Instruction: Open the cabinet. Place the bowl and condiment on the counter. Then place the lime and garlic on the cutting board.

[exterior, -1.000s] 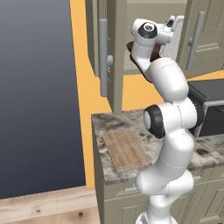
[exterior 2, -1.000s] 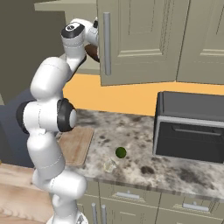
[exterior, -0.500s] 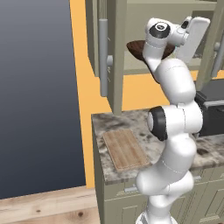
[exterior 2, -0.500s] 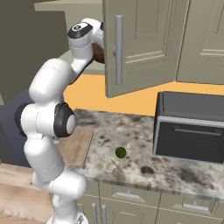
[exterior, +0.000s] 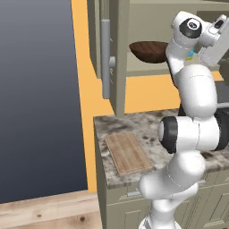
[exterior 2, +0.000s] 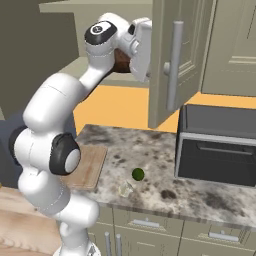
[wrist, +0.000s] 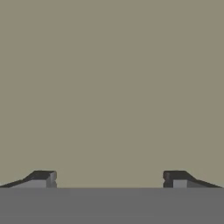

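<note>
Black oven-like appliance [exterior 2: 216, 146] on the worktop's right end — orange wall [exterior: 82, 80] behind, wooden floor [exterior: 44, 214] below.

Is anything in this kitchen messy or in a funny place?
Nothing is spilled or broken. The lime and the garlic lie loose on the counter, beside the cutting board, not on it. The bowl sits up in the open cabinet.
</note>
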You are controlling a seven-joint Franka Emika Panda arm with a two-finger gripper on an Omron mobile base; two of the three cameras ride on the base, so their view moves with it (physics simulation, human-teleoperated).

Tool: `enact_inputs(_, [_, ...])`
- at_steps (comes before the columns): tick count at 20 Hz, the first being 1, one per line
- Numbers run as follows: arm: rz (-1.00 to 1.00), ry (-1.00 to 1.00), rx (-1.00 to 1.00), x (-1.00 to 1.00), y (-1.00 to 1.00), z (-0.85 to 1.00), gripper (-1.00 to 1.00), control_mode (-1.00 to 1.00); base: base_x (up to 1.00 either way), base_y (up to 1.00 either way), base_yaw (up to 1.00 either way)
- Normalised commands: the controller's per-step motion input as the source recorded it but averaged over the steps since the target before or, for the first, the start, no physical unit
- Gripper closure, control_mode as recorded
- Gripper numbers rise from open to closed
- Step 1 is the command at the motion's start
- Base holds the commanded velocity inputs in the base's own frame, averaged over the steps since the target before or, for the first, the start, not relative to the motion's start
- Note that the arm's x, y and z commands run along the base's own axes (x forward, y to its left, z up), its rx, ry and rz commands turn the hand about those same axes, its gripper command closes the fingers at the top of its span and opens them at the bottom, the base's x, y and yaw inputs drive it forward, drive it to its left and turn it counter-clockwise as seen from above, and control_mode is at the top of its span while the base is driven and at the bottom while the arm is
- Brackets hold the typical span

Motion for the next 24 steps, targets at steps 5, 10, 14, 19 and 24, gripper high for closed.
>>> enact_inputs(5, [0.38,-0.04,0.0,-0.12,-0.34,0.0,-1.0,-1.0,0.0,0.0,0.0])
enact_inputs(10, [0.49,-0.06,0.0,0.0,-0.35,0.0,-1.0,-1.0,0.0,0.0,0.0])
enact_inputs(14, [0.5,-0.09,0.0,0.0,-0.57,0.0,-1.0,-1.0,0.0,0.0,0.0])
enact_inputs(19, [0.44,-0.07,0.02,0.14,-0.44,0.0,-1.0,-1.0,0.0,0.0,0.0])
enact_inputs(24, [0.31,0.0,0.0,0.74,-0.54,-0.07,-1.0,-1.0,0.0,0.0,0.0])
